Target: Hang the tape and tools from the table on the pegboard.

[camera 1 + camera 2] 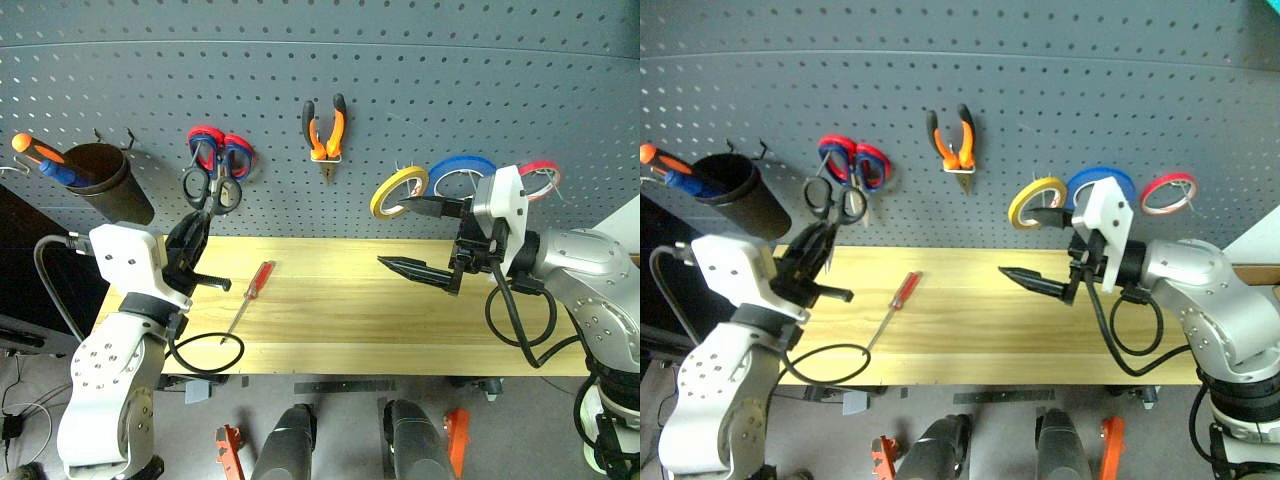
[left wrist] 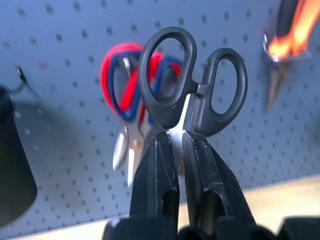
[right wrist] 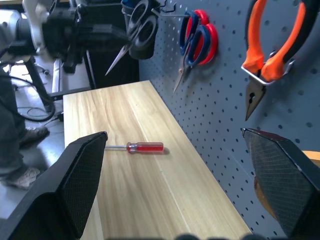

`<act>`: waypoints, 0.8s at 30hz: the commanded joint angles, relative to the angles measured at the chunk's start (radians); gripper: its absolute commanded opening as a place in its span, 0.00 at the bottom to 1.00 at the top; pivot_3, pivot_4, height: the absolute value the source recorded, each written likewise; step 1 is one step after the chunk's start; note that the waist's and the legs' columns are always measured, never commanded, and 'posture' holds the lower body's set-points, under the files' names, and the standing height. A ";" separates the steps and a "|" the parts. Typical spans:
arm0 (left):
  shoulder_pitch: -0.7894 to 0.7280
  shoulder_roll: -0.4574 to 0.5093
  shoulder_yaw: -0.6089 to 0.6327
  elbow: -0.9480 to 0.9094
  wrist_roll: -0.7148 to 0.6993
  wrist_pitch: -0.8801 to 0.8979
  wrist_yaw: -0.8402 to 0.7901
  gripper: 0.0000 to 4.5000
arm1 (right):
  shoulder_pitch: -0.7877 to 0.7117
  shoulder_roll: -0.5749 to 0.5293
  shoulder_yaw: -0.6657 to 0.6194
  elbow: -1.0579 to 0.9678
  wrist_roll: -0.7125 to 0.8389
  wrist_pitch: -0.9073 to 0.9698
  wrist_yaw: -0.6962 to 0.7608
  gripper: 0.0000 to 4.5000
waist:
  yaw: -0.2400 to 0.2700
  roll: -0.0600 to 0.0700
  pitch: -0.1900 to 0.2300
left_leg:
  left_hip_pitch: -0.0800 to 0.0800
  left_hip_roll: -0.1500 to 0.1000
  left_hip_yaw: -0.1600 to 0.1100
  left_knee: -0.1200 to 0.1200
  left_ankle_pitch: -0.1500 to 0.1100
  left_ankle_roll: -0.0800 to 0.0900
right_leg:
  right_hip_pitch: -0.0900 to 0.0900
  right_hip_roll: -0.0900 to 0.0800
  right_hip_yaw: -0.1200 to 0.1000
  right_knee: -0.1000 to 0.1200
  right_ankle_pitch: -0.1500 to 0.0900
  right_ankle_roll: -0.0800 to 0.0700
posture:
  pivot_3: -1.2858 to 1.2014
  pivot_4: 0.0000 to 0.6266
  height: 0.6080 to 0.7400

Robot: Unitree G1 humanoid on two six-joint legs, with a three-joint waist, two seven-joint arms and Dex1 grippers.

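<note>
My left gripper (image 1: 190, 238) is shut on the blades of the small black-handled scissors (image 2: 192, 85). It holds them handles up, close in front of the pegboard (image 1: 420, 70), beside the red-and-blue scissors (image 1: 220, 150) that hang there. The red-handled screwdriver (image 1: 256, 284) lies on the table (image 1: 340, 335), left of the middle. The orange-and-black pliers (image 1: 325, 130) hang on a hook. The yellow tape (image 1: 398, 192) hangs on the board. My right gripper (image 1: 395, 233) stands open just right of it, its upper fingertip by the roll's lower edge and nothing between its fingers.
A blue roll (image 1: 462, 170) and a red roll (image 1: 540, 175) hang right of the yellow tape. A dark cup (image 1: 105, 182) with an orange-and-blue screwdriver (image 1: 40, 160) hangs at the board's left. A black cable loop (image 1: 205, 352) hangs from my left arm over the table's front left.
</note>
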 commanded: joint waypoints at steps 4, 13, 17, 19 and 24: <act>-0.054 -0.003 0.040 0.019 -0.054 0.021 0.047 0.00 | -0.012 -0.020 -0.007 -0.006 -0.012 -0.031 0.018 1.00 | -0.001 0.000 -0.001 | 0.000 0.000 0.000 0.000 0.000 0.000 | -0.001 0.000 0.000 0.000 0.000 0.000 | 0.50 0.30 1.00; -0.118 0.001 0.059 0.096 -0.117 0.060 0.089 0.00 | -0.021 -0.024 0.003 0.000 -0.029 -0.033 0.024 1.00 | -0.001 -0.001 -0.007 | 0.000 0.000 0.001 0.002 0.000 0.000 | -0.001 0.000 0.000 0.002 0.000 0.000 | 0.49 0.29 1.00; -0.133 0.018 0.042 0.124 -0.119 0.061 0.082 0.00 | -0.021 -0.023 0.002 -0.007 -0.028 -0.027 0.021 1.00 | -0.002 -0.002 -0.011 | 0.000 0.000 0.001 0.002 0.000 0.000 | -0.001 0.000 0.000 0.003 0.000 0.000 | 0.49 0.30 1.00; -0.146 0.022 0.039 0.143 -0.120 0.066 0.084 0.00 | -0.020 -0.022 0.002 -0.010 -0.028 -0.025 0.020 1.00 | -0.002 -0.002 -0.012 | 0.000 0.000 0.001 0.002 0.000 0.000 | -0.001 0.000 0.000 0.003 0.000 0.000 | 0.49 0.30 1.00; -0.157 0.026 0.030 0.183 -0.115 0.062 0.087 0.00 | -0.015 -0.023 0.000 -0.018 -0.028 -0.022 0.016 1.00 | -0.003 -0.002 -0.012 | 0.000 0.000 0.001 0.002 0.000 0.000 | -0.001 0.000 0.001 0.003 0.000 0.000 | 0.49 0.30 1.00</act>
